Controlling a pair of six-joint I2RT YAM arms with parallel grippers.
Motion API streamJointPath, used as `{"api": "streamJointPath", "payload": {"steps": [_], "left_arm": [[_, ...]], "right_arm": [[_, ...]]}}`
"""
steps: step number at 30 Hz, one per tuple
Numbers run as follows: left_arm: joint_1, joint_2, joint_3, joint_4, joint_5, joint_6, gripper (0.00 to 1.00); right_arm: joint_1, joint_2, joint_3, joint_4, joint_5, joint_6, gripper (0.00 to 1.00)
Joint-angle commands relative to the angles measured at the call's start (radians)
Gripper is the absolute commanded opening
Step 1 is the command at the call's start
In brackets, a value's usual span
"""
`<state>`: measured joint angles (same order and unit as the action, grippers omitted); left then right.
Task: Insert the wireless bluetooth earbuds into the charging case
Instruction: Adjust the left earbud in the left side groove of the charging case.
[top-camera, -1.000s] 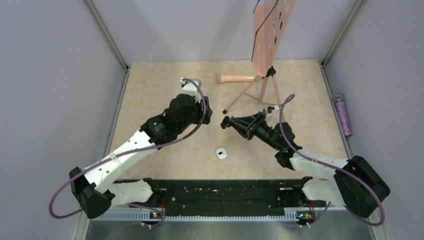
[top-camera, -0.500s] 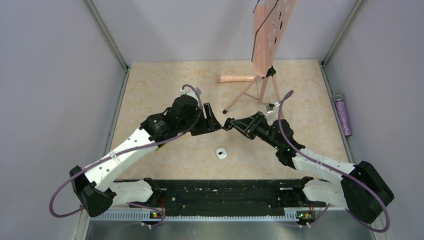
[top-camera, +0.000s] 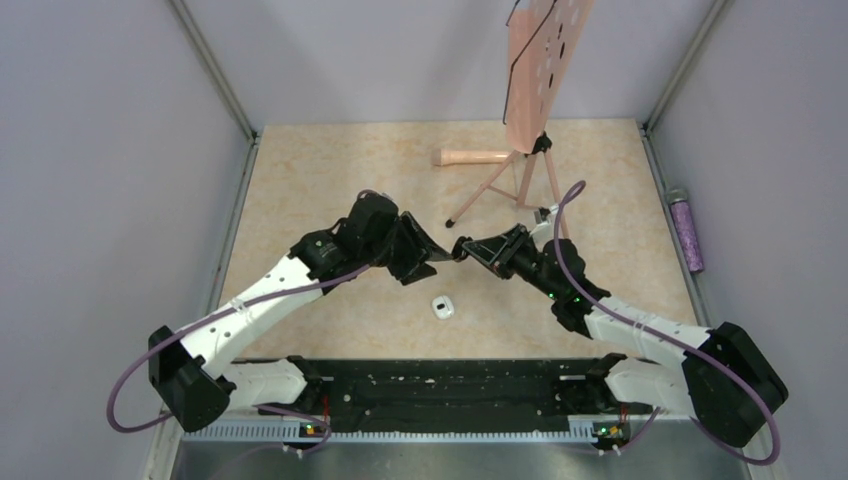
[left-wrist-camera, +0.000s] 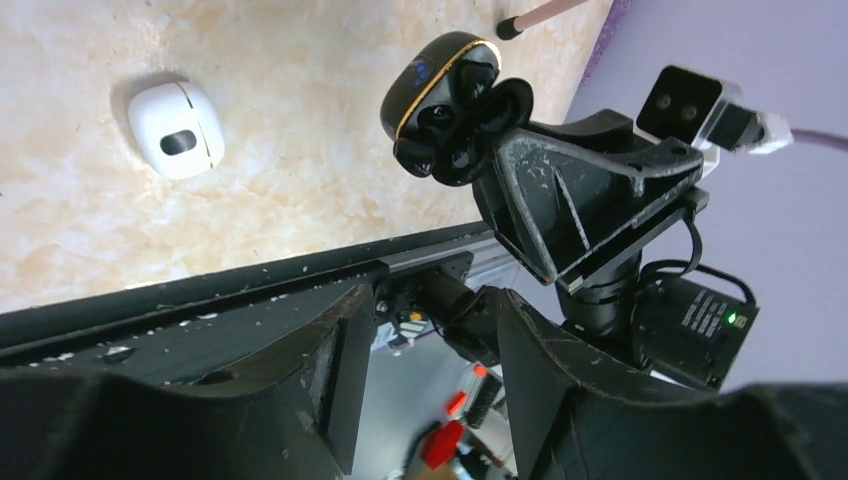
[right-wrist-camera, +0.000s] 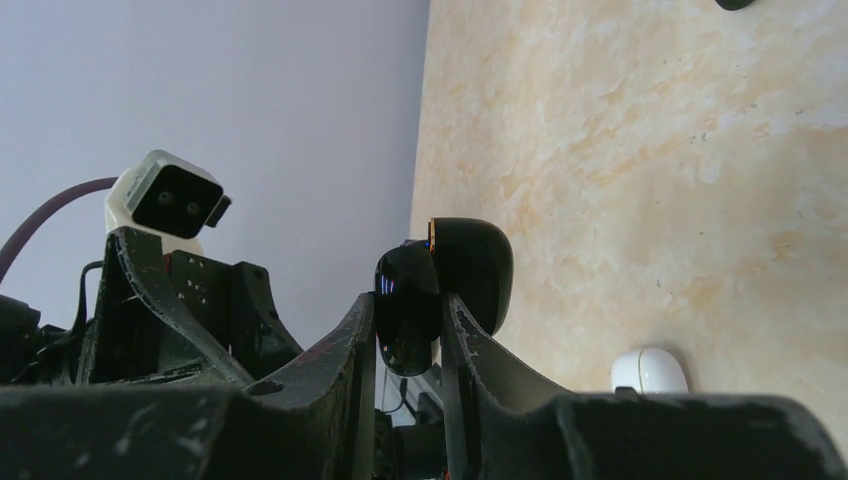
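My right gripper (top-camera: 463, 247) is shut on a black charging case with a gold rim (left-wrist-camera: 440, 95), held above the table with its lid open. In the right wrist view the case (right-wrist-camera: 445, 275) sits between the fingers (right-wrist-camera: 408, 305). Dark round shapes show inside the open case; I cannot tell whether they are the earbuds. No loose black earbuds show on the table. My left gripper (top-camera: 432, 258) is open and empty, its tips (left-wrist-camera: 428, 305) just left of the case, facing it.
A white rounded pod with a dark oval slot (top-camera: 443, 306) lies on the table below both grippers; it also shows in the left wrist view (left-wrist-camera: 177, 128). A pink tripod stand (top-camera: 520, 180) and pink cylinder (top-camera: 470, 157) stand at the back. A black rail (top-camera: 450, 385) runs along the front edge.
My left gripper has swung from pointing mostly down to pointing right and down, up close to the case. My right gripper has moved slightly down, still holding the case.
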<state>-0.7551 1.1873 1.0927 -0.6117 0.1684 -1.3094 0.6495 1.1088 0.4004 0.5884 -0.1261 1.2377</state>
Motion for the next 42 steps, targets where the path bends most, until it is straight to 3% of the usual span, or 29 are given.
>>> {"api": "streamJointPath", "payload": {"steps": [1, 16, 33, 42], "left_arm": [[0.012, 0.002, -0.035, 0.091, 0.011, -0.136, 0.53], [0.022, 0.048, -0.073, 0.179, 0.025, -0.272, 0.49], [0.028, 0.081, -0.08, 0.225, 0.003, -0.29, 0.37], [0.032, 0.093, -0.077, 0.243, 0.007, -0.286, 0.36]], "right_arm": [[0.0, -0.035, 0.044, 0.004, 0.022, -0.034, 0.0], [-0.001, -0.047, 0.034, 0.047, 0.012, -0.012, 0.0], [-0.001, -0.081, 0.032, 0.042, 0.008, -0.006, 0.0], [-0.001, -0.08, 0.032, 0.044, 0.005, -0.006, 0.0]]}}
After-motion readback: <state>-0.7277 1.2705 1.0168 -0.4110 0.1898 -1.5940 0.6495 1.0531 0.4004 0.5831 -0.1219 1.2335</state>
